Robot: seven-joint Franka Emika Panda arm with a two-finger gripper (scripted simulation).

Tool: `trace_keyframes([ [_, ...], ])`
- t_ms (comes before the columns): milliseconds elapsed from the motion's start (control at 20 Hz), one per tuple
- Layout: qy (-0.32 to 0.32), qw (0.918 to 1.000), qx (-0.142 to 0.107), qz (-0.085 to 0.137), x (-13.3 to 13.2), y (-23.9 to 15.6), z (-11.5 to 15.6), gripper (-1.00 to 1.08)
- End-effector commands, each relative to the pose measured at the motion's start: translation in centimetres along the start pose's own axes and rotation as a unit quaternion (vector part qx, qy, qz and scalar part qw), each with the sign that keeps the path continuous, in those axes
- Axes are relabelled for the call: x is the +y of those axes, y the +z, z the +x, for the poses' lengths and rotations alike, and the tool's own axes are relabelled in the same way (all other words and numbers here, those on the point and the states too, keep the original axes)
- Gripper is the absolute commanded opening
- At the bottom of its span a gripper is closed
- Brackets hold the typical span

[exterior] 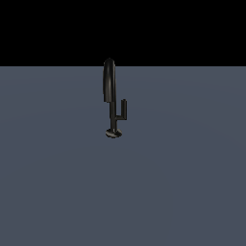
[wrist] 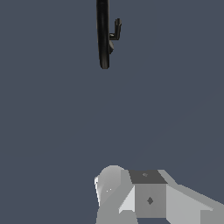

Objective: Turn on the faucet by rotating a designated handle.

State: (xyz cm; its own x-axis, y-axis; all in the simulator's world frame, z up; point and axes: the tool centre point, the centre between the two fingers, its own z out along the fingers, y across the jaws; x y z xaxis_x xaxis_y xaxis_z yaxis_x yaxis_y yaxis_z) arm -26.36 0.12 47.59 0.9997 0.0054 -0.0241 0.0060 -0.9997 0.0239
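The faucet [exterior: 113, 111] is glossy black and stands upright on a round disc base, with a thick arched spout on top. Its handle [exterior: 123, 109] is a short L-shaped arm branching off the stem toward the exterior view's right and ending in a small upright bar. No arm or gripper appears in the exterior view. In the wrist view the faucet [wrist: 103, 35] and handle [wrist: 117, 29] are far from the gripper [wrist: 131, 190]. Only pale grey blocky parts of the gripper show at the frame edge. Nothing touches the faucet, and the finger gap is not visible.
A flat grey-blue surface [exterior: 182, 182] carries the faucet and stretches all around it. Behind its far edge the background is plain black.
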Motion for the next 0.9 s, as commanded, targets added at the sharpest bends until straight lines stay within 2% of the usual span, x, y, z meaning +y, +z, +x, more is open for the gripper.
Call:
trace_keyframes([
  [0, 0.0, 1.0, 0.0, 0.0, 0.0, 0.0, 0.0, -1.0],
  [450, 0.012, 0.9998, -0.013, 0.012, -0.3, 0.1, 1.1, -1.0],
  [850, 0.044, 0.997, -0.046, 0.043, -0.9, 0.5, 4.0, -1.0],
])
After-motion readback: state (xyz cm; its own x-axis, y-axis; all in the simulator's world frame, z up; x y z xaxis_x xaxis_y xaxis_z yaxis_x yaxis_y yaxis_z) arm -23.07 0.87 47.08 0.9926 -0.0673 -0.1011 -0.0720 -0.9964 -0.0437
